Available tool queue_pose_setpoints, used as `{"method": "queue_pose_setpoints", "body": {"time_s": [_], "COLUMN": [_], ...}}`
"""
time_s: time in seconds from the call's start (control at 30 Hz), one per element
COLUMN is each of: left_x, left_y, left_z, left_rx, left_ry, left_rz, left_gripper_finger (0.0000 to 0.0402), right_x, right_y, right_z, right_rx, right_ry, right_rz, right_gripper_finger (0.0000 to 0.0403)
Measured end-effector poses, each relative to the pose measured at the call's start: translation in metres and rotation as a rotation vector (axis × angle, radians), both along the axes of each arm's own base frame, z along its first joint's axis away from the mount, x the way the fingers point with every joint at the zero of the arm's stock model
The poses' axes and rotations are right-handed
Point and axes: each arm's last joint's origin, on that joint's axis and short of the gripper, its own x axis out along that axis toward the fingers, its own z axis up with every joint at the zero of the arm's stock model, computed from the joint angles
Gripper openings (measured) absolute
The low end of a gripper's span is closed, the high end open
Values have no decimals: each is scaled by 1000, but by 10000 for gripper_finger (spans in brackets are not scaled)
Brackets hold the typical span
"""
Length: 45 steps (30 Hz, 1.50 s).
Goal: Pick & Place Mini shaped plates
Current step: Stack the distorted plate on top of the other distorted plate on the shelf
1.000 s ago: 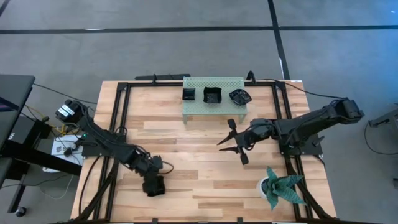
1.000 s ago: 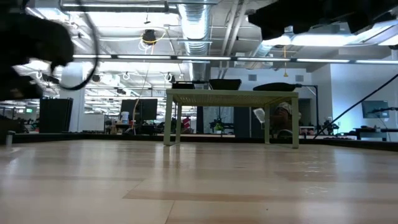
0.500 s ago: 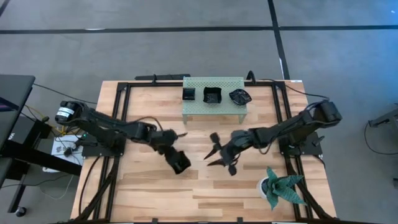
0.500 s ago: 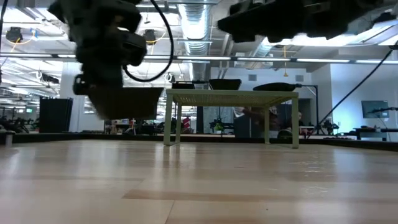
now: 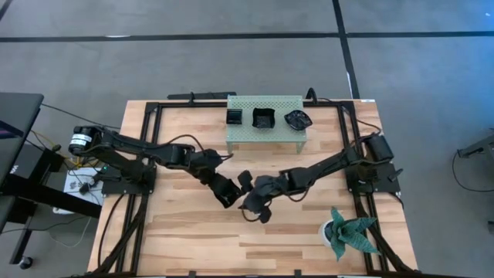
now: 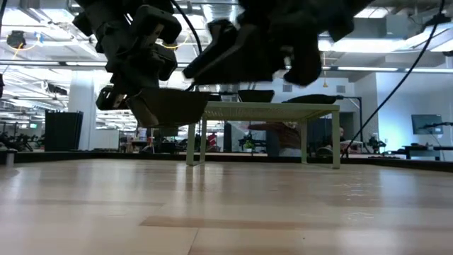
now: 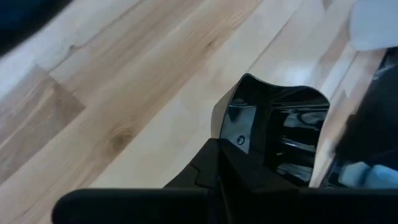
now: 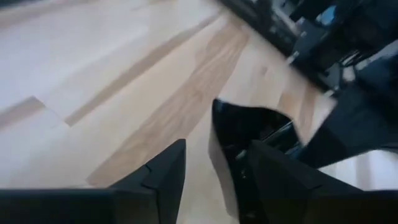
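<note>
My left gripper [image 5: 217, 182] is over the table's middle, shut on a glossy black square mini plate [image 5: 226, 191], which also shows in the left wrist view [image 7: 280, 134] and the low view [image 6: 168, 108]. My right gripper [image 5: 252, 198] is open just to the right of that plate, with its fingers [image 8: 163, 169] spread before the plate [image 8: 245, 134]. I cannot tell whether they touch it. Three more black mini plates [image 5: 263, 118] rest on a small green perforated stand [image 5: 265, 132] near the far edge. My left gripper pinches the square plate by its near wall [image 7: 231, 127] between the two shut fingers [image 7: 214, 163]. It comes slanting down from the table's left. The plate is lifted clear of the table and hangs tilted below the fingers [image 6: 168, 108].
A green spiky plant in a white pot [image 5: 350, 232] stands at the near right corner. A black frame [image 5: 151, 131] runs along the table's left, right and far sides. Bare wood [image 5: 201, 247] lies near the front edge.
My left gripper has swung from the near left part of the table up and toward the middle, carrying the black plate clear of the wood. My right gripper has travelled toward the table's left and slightly nearer, closing on the plate, and has stayed open.
</note>
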Motion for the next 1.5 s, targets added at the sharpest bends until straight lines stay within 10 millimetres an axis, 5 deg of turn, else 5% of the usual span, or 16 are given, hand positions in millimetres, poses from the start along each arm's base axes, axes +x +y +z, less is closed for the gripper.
{"method": "queue_pose_setpoints", "body": {"time_s": [0.3,0.67,1.23,1.5], "left_x": [1,3,7,7], "left_y": [-1,1,11,5], "left_z": [1,2,4,5], "left_rx": [7,53,144,290], "left_ry": [-22,-52,-111,-126], "left_rz": [-12,-45,-90,-127], "left_gripper_finger": [7,18,77,78], "right_x": [20,22,16,-17], "right_y": [-6,-18,-19,-10], "right_z": [-11,-18,-25,18], "right_rx": [-26,-39,48,-21], "right_ry": [40,111,229,311], "right_rz": [-63,-80,-154,-263], "right_gripper_finger": [140,9,5,6]}}
